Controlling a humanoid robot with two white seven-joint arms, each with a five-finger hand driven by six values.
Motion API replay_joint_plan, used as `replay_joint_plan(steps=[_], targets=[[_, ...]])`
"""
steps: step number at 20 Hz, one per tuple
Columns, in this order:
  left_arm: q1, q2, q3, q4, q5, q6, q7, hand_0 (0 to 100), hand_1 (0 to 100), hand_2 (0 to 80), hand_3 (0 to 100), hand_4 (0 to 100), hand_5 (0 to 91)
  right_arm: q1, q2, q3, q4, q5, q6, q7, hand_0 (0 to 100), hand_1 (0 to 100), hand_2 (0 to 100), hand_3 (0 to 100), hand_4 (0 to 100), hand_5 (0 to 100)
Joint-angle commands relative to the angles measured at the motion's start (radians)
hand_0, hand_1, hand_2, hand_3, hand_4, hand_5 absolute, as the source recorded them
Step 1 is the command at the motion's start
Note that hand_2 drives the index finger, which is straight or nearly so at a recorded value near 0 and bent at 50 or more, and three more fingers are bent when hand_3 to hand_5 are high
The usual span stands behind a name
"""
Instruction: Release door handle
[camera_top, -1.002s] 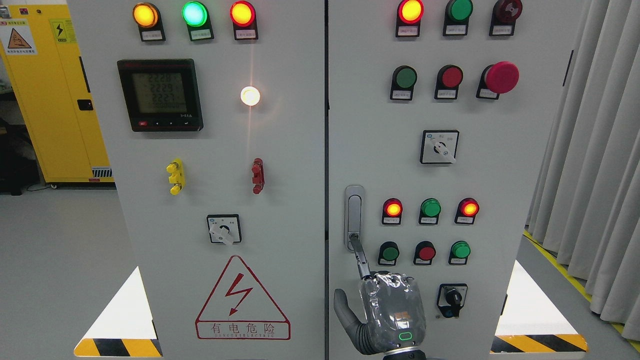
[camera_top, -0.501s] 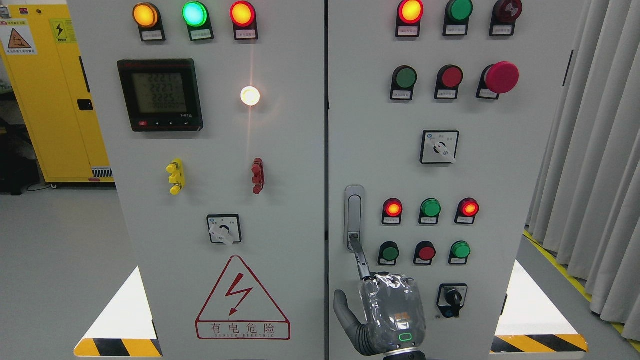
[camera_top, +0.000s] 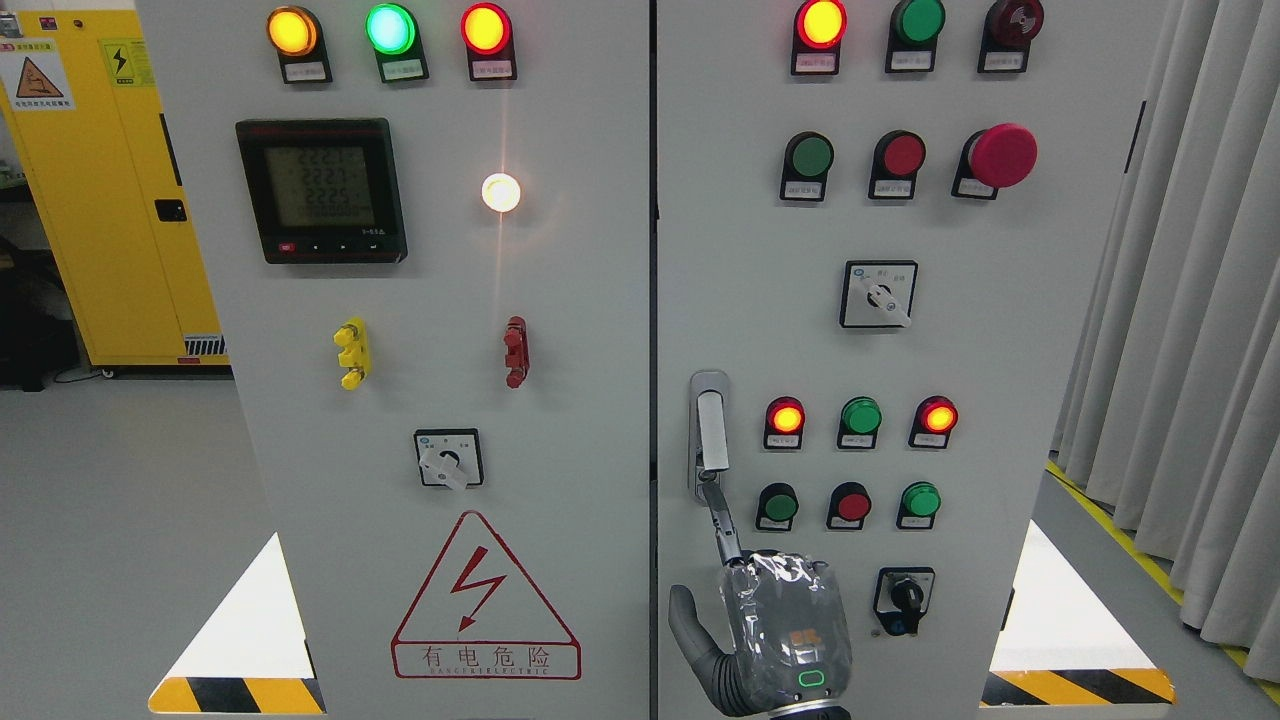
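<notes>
The silver door handle sits in its vertical recess at the left edge of the right cabinet door. Its lever stands sprung out from the recess, lower end lifted. My right hand, wrapped in clear film, comes up from the bottom edge below the handle. Its index finger points up and slightly left with the tip at the lock button at the foot of the recess. The thumb sticks out to the left, and the other fingers are curled out of sight. The hand holds nothing. The left arm does not show.
The right door carries rows of lamps and push buttons, a rotary switch, a red mushroom stop button and a key switch. The left door has a meter and a danger sign. Curtains hang at the right.
The handle's lever has popped out of its recess; before it lay flush. My hand and index finger have stayed almost where they were.
</notes>
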Motion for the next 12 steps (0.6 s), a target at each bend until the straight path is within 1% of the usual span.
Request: replay_joint_plan(steps=[1, 12], targets=[[0.000, 0.000, 0.000, 0.000, 0.000, -0.001, 0.000, 12, 56, 0.0, 0, 0, 0.0, 0.003, -0.001, 0.003, 0.000, -0.001, -0.001, -0.004, 58, 37, 8, 100, 100, 100], [0.000, 0.000, -0.001, 0.000, 0.000, -0.001, 0.000, 12, 56, 0.0, 0, 0, 0.0, 0.001, -0.001, 0.007, -0.009, -0.002, -0.004, -0.015, 58, 37, 8, 100, 100, 100]])
